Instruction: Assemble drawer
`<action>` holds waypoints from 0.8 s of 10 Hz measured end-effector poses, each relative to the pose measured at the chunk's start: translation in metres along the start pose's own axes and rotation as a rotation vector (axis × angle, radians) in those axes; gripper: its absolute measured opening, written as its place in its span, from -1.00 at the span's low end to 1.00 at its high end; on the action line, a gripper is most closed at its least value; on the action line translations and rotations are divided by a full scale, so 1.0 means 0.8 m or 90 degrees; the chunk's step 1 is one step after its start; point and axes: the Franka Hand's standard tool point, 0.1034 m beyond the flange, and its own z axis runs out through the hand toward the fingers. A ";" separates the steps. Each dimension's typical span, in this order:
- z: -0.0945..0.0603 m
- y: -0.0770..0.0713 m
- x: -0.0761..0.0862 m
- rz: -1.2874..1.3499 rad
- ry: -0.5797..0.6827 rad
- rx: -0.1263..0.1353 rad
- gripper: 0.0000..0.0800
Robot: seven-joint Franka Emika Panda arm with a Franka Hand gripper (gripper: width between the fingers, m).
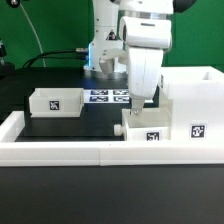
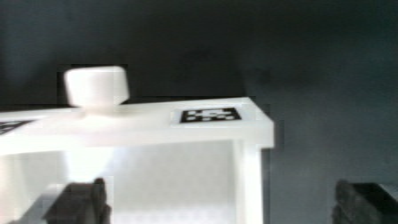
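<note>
While above the knobbed tray (image 2: 151, 125), fingers (image 2: 75, 205) wide apart, astride its far side wall.

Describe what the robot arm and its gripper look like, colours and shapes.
The arm is glossy white with rounded shells and dark sections near its top. The gripper has a boxy white body; the wrist view shows two black, blocky fingers. No markings are legible.
</note>
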 end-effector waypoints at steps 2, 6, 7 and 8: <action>-0.018 0.007 -0.021 0.001 -0.005 -0.005 0.62; -0.004 0.010 -0.080 -0.042 0.008 0.001 0.62; 0.005 0.008 -0.093 -0.042 0.033 0.007 0.62; 0.015 0.006 -0.099 -0.040 0.045 0.013 0.62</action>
